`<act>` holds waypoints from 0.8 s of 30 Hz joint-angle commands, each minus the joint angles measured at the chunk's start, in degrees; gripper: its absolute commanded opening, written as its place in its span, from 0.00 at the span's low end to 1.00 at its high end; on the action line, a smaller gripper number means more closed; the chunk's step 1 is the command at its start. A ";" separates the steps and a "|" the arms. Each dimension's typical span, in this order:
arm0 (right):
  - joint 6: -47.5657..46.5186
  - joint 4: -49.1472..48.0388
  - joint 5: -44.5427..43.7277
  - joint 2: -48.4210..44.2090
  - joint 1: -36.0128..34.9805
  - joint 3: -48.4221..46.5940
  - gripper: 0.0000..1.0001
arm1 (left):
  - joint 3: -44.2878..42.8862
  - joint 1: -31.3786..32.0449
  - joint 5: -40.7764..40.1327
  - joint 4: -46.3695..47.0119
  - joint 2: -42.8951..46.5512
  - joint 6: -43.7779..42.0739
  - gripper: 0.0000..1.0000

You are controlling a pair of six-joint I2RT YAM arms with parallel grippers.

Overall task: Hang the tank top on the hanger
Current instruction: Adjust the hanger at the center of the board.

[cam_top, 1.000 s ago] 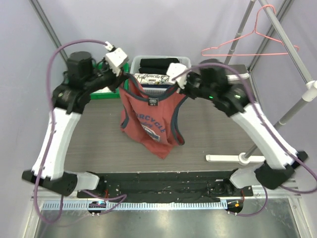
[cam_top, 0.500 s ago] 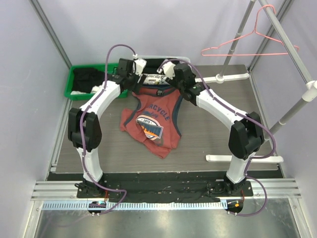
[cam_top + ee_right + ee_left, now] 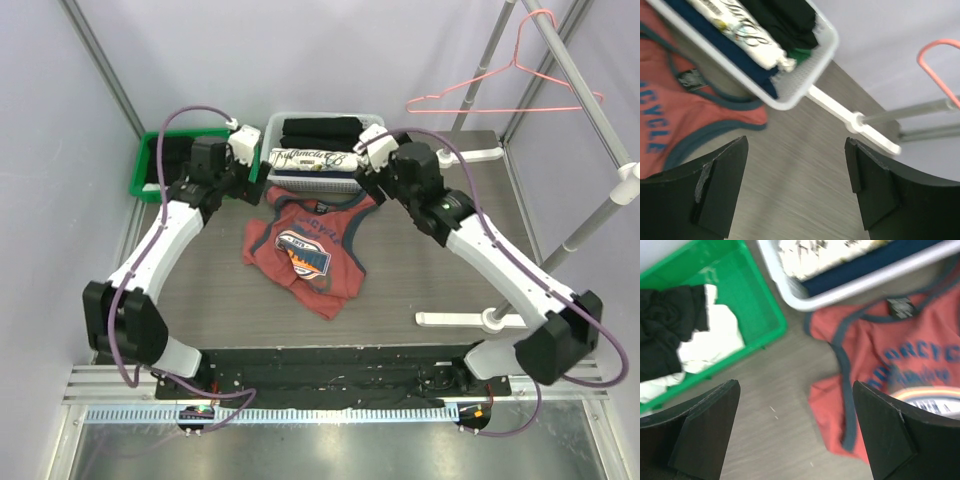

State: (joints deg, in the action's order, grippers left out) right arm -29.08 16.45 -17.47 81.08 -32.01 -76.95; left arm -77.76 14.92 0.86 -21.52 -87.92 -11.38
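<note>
1. The left pincer [image 3: 795,386] stands wide open and empty over bare table. The tank top [image 3: 305,250] lies to its right, one navy-edged strap lying beyond its right finger.
2. The right pincer [image 3: 796,144] is spread wide too and grips nothing. The top's collar lies to its left, beyond the tip of its left finger.
3. The top rests flat between the two pincers and a little nearer the arm bases. Its graphic faces up, its collar is against the white basket [image 3: 865,289], and its lower hem is rumpled. Lying face-up with neck and straps spread, it probably offers those openings readily to a hanger.
4. The hanger [image 3: 510,85] hangs by its hook on the rack rail [image 3: 610,128], well apart to the right of the right pincer and beyond it. That arm looks best placed to fetch it.
5. A green bin [image 3: 760,305] of black and white cloth sits left of the left pincer and is no part of this job.
6. The top is not yet on the hanger; with both pincers free, either could take hold of it.
</note>
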 commanded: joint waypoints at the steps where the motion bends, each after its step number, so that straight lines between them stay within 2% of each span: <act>1: 8.67 6.75 16.31 -4.69 0.98 7.58 0.84 | 8.56 -1.55 13.18 -2.12 6.27 -0.22 1.00; 4: 11.41 6.84 27.29 -4.71 3.53 13.13 0.82 | 12.35 -4.45 21.36 -2.92 6.53 -0.23 1.00; 10: 16.68 8.33 36.61 1.26 7.30 16.66 0.77 | 15.00 -7.97 29.27 -4.76 4.78 -4.09 1.00; 17: 17.57 11.23 45.84 10.76 12.93 14.98 0.75 | 15.00 -8.24 30.51 -7.83 1.18 -9.44 1.00; 24: 15.55 13.17 54.63 16.65 13.55 14.20 0.71 | 14.74 -8.59 32.71 -10.65 -2.60 -14.11 1.00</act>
State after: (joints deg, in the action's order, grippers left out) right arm -12.97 28.14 28.38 96.73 -18.28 -59.90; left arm -62.33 6.85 30.35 -29.91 -88.51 -21.61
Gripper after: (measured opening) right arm 0.726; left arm 0.996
